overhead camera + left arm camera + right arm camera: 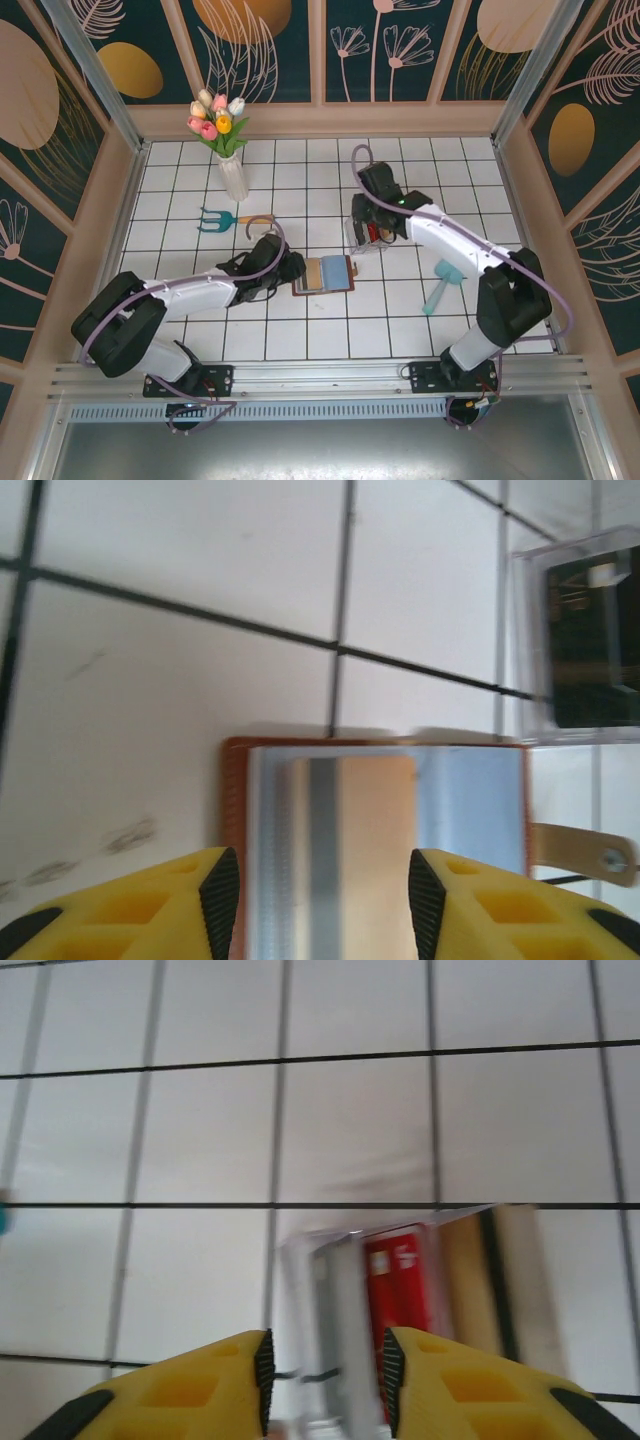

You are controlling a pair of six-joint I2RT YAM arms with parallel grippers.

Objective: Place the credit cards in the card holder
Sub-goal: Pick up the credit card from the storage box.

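Observation:
The card holder (325, 273) lies open on the tiles, brown outside (232, 820) with a pale blue lining. A tan credit card (375, 850) with a grey stripe lies flat on that lining. My left gripper (323, 900) is open, its fingertips on either side of the tan card, at the wallet's left end (292, 270). My right gripper (326, 1380) is open above a clear card rack (372, 235). In the rack stand a red card (398, 1290), a tan one (478, 1280) and a black card (590, 640).
A white vase of tulips (228, 150) stands at the back left, with a teal hand fork (215, 220) just in front of it. A teal mallet (440, 285) lies right of the wallet. Wooden walls close in the tiled floor on three sides.

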